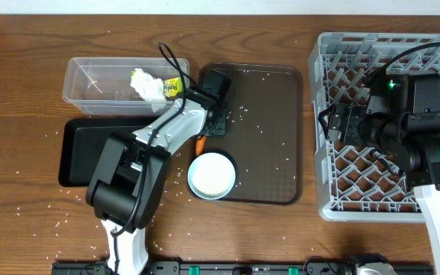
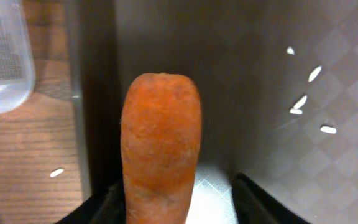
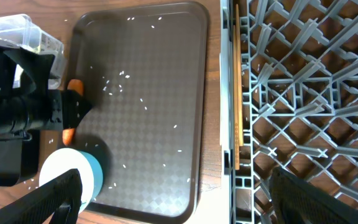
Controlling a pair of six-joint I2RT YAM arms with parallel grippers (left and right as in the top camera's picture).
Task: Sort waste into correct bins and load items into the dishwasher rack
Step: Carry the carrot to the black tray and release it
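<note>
Brown serving tray (image 1: pixel 270 114) on wooden table (image 1: pixel 21 76)

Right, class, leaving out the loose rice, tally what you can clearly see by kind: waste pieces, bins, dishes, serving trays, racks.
Waste pieces: 3 (tissue, wrapper, carrot)
Bins: 2 (clear tub, black tray)
Dishes: 1 (bowl)
Serving trays: 1 (brown tray)
Racks: 1 (grey rack)
Total: 8

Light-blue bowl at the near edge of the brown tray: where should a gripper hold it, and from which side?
Take the rim on the side facing the dishwasher rack, from above, one finger inside and one outside. The light-blue bowl seems to stand mouth up and looks too wide to span. The carrot and the left gripper crowd its far left side.
</note>
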